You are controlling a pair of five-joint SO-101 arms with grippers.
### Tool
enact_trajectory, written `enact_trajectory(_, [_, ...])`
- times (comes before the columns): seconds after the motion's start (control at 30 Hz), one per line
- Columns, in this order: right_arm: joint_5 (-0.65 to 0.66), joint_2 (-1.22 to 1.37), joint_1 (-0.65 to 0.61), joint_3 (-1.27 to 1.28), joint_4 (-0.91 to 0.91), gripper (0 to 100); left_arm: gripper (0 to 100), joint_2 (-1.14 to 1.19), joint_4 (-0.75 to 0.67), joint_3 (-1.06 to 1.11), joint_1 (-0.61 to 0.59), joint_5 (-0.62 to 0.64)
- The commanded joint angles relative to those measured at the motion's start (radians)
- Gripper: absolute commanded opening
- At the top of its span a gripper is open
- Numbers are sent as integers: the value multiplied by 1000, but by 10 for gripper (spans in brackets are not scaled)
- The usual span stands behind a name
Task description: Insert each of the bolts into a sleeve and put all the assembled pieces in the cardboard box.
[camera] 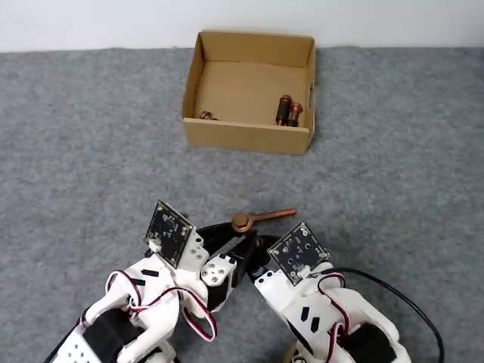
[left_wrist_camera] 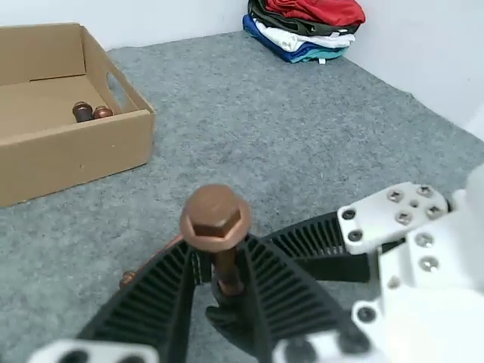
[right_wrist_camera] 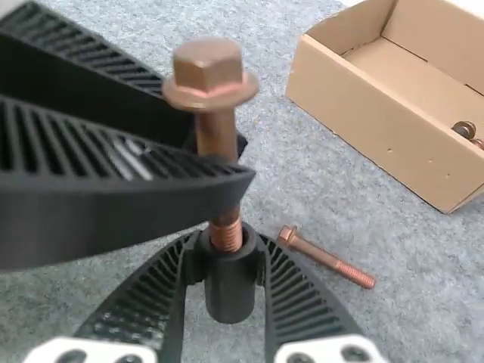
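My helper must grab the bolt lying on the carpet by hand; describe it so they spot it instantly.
Find the cardboard box on the grey carpet, then look toward the two arms. Between box and arms lies the loose bolt, flat and bare, unlike the upright bolt held in the left gripper or the pieces inside the box.
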Motion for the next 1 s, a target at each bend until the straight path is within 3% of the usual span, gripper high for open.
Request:
enact_trajectory(0.0, [8, -7, 4, -40, -25, 8, 27, -8, 11, 16, -2, -35])
enact_trajectory(0.27, [8, -7, 5, -37, -24, 8, 277, -2, 213, 35, 74, -32])
enact_trajectory(0.53, [26, -7, 5, -12, -28, 8, 299, -8, 327, -73, 60, 3])
enact_trajectory(0.63, [21, -7, 24, -18, -28, 8, 297, -8, 334, -140, -26, -3])
enact_trajectory(0.73, [-9, -7, 119, -20, -28, 8, 269, -9, 328, -163, -170, -46])
enact_trajectory(0.93, [-124, 47, 271, -83, -28, 8, 9, -9, 313, -137, -540, -126])
enact_trajectory(0.97, [-147, 84, 280, -107, -28, 8, 2, -9, 301, -113, -601, -149])
